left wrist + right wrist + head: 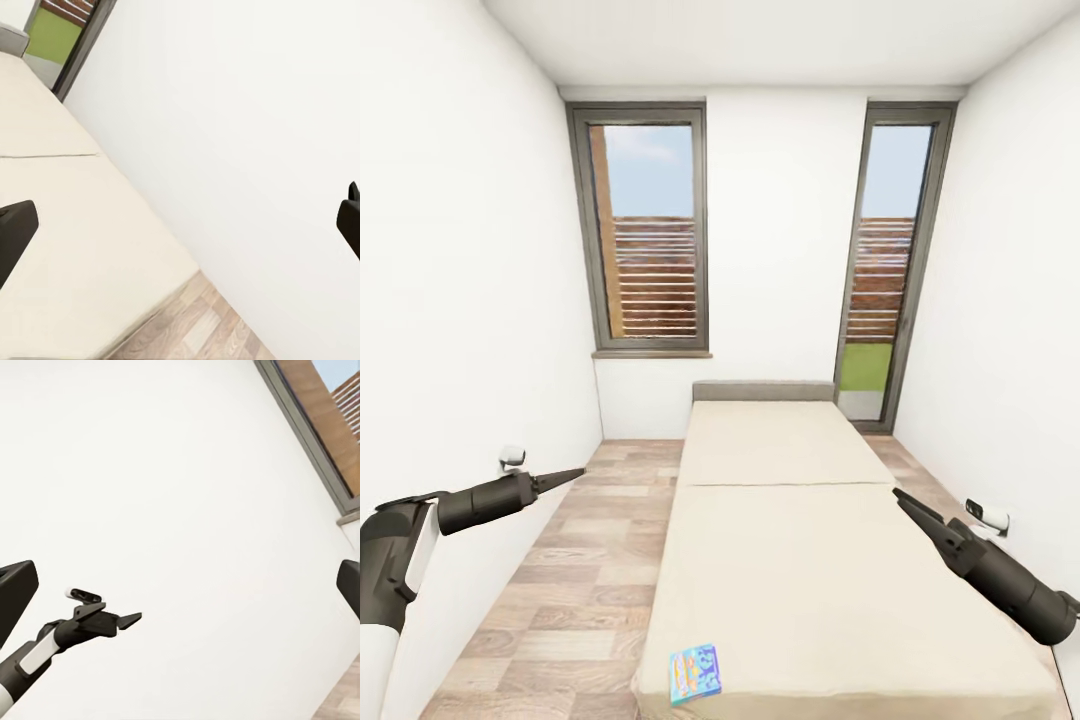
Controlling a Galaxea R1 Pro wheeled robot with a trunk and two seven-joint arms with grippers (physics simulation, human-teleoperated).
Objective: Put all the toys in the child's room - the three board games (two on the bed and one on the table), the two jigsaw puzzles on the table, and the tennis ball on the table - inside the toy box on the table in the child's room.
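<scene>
One board game (695,673), a small blue box with cartoon print, lies flat near the near-left corner of the bed (780,540), a beige mattress with a grey headboard. My left gripper (565,477) hangs over the floor left of the bed, open and empty, with its fingers (15,232) spread wide. My right gripper (905,500) hovers above the bed's right edge, also open and empty, its fingers (16,589) far apart. Both grippers are well short of the board game. The right wrist view catches the left gripper (127,620) against the white wall. The table, toy box, jigsaw puzzles and tennis ball are out of view.
The room is narrow with white walls. A wood floor strip (575,580) runs along the bed's left side. The right wall (1010,330) stands close to the bed. A window (650,235) and a tall glass door (885,270) are in the far wall.
</scene>
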